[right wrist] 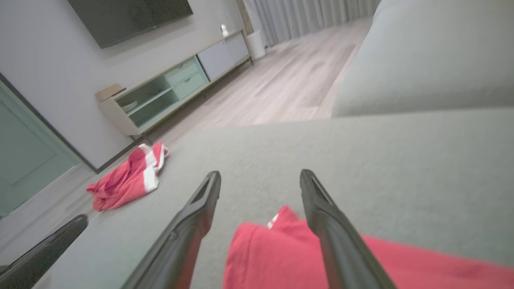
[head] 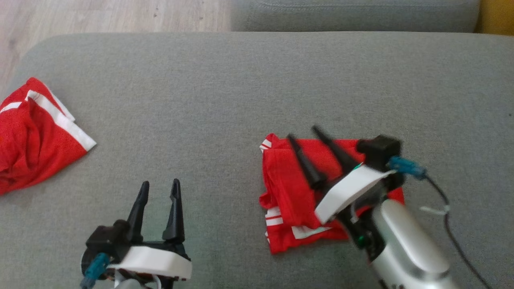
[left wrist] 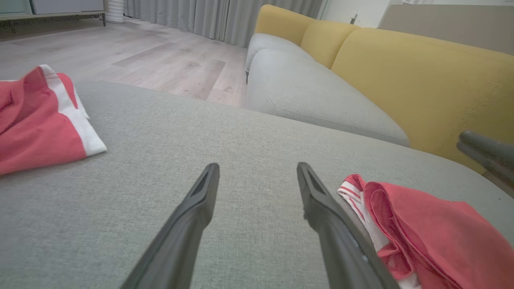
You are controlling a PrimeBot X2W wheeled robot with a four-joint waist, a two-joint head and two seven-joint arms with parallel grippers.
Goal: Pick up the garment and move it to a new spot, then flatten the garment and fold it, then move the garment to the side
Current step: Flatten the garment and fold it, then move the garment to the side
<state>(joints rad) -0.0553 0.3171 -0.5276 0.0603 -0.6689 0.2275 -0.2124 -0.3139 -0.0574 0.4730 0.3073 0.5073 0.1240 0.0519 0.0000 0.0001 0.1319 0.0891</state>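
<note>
- Right gripper: fingers apart and empty, over the folded red garment, which lies on the cushion beneath and between them.
- Garment: its white-striped edges are on the side toward the left gripper. The arm hides its long axis.
- Left gripper: fingers apart and empty, with the garment to their right.
- Spare garment: well left of them.

Floor: pale wood-look planks, evenly lit. Grey curtains hang to the floor along the far side. Sofa: yellow backrests over a grey seat cushion. A broad grey upholstered surface lies in the foreground. Wall: plain grey, carrying a dark flat screen. Below it stands a low cabinet with open shelves and drawers. A teal door stands beside the cabinet.
</note>
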